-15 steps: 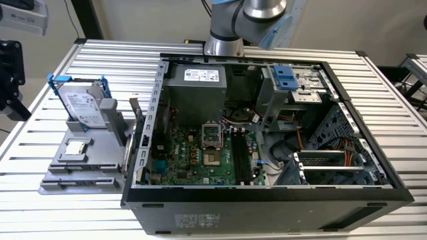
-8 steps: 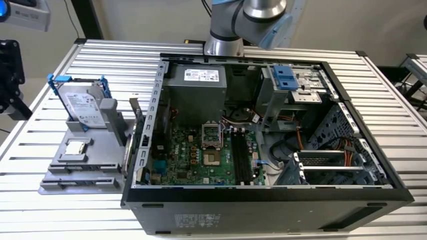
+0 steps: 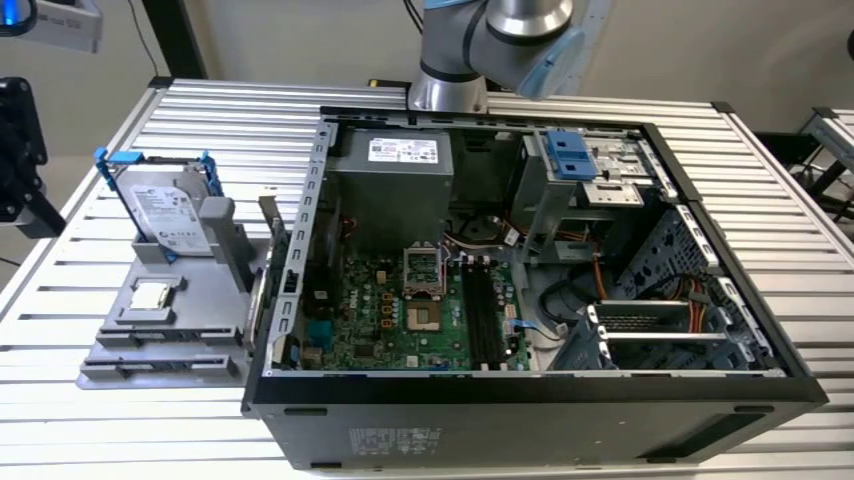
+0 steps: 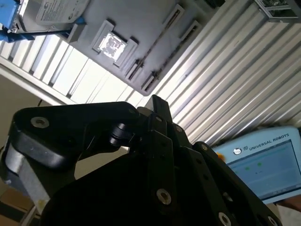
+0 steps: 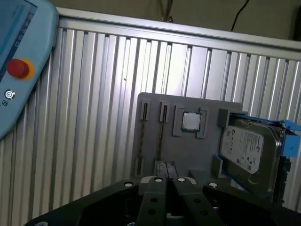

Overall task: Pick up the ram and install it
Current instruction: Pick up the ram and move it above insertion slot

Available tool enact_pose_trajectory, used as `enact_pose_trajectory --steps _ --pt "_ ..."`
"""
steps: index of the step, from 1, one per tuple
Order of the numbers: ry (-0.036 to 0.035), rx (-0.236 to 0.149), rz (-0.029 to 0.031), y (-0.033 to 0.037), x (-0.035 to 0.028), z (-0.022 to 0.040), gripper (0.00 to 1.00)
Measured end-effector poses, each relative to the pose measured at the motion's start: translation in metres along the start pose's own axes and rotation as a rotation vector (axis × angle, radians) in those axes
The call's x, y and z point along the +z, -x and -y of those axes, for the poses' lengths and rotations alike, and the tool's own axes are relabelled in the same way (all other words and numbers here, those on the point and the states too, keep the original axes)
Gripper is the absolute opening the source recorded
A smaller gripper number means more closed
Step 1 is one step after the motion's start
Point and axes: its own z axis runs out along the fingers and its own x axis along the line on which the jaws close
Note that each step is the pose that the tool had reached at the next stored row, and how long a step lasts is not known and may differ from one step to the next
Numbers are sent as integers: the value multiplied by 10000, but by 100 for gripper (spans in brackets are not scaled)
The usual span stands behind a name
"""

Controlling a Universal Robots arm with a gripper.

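Far at the exterior view's left, on the slatted bench point(image 3: 200, 110), sits a gray holder tray point(image 3: 200, 300). It carries a hard drive point(image 3: 167, 210) in a blue bracket, upright at the far end, a square CPU chip point(image 3: 150, 295) in a pocket near the middle, & two long narrow slots at the near end. The ram point(image 5: 161, 139) is in that tray, not in the PC. In the first wrist view it's a thin dark stick on edge in the slot nearer the CPU chip. In the second wrist view the ram point(image 4: 155, 41) runs along that same slot, just beside the chip pocket. Next over, mid-scene, the open computer case point(image 3: 534, 410) lies on its side, touching the tray's edge. Inside are the power supply point(image 3: 394, 180) at the back, the green motherboard point(image 3: 387, 320) below it, & the long black memory slots point(image 3: 483, 310) toward the board's right side. Further right is a metal drive cage point(image 3: 661, 335) w/ cables around it. The arm point(image 3: 467, 60) comes down behind the case's back wall. The gripper point(image 5: 168, 181) hangs well apart from the tray. Its fingers point(image 5: 157, 188) look pressed together w/ nothing pinched. A light-blue pendant point(image 5: 23, 70) w/ a red button shows beside the bench slats.
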Motion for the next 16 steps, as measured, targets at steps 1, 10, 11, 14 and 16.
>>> enact_pose_trajectory --steps 1,10,11,14,16 --pt "2 -55 0 1 0 0 0" --pt "5 -97 0 1 0 0 0" --pt "4 -101 -1 1 0 0 0" --pt "5 -115 0 1 0 0 100" --pt "6 -123 -1 1 0 0 100"
